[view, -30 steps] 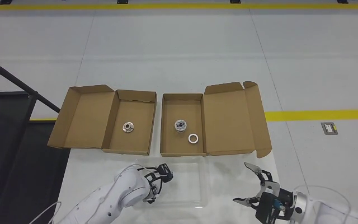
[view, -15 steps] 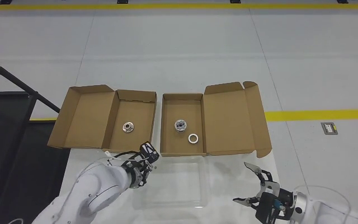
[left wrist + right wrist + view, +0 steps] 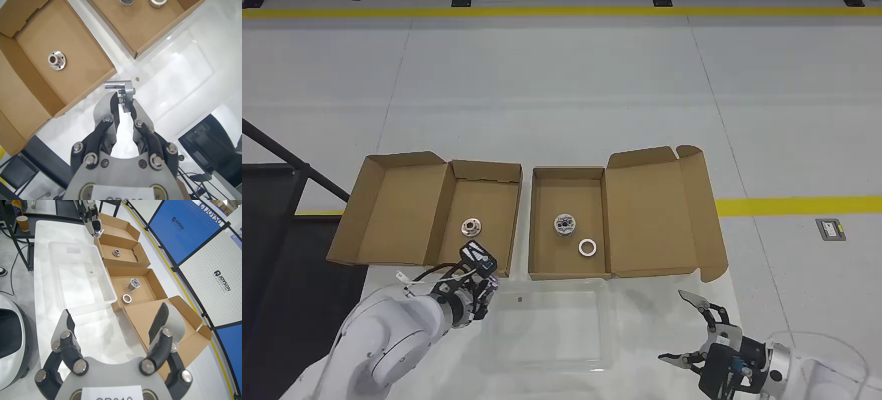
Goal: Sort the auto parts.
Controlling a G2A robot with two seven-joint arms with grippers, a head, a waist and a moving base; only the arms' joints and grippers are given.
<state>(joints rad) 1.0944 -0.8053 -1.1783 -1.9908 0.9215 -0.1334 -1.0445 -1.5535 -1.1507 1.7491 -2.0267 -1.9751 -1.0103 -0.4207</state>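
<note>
The left end effector (image 3: 123, 106), clamped on the metal bracket (image 3: 125, 89) (its short pin lies crosswise to the fingers), hangs over the bench (image 3: 71, 125) just outside the near wall of the left box (image 3: 83, 91) holding a flanged hub (image 3: 56, 60), far nearer than the right end effector (image 3: 115, 308), whose fingers are apart.

Left arm (image 3: 392, 335): glossy white shell, black wrist cables. Left claw (image 3: 124, 106), right claw (image 3: 116, 311): grey plates, black links, silver screws, ribbed black pads (image 3: 158, 317), white labels

Printed logo on blue panel (image 3: 177, 223), another on white panel (image 3: 223, 281).
</note>
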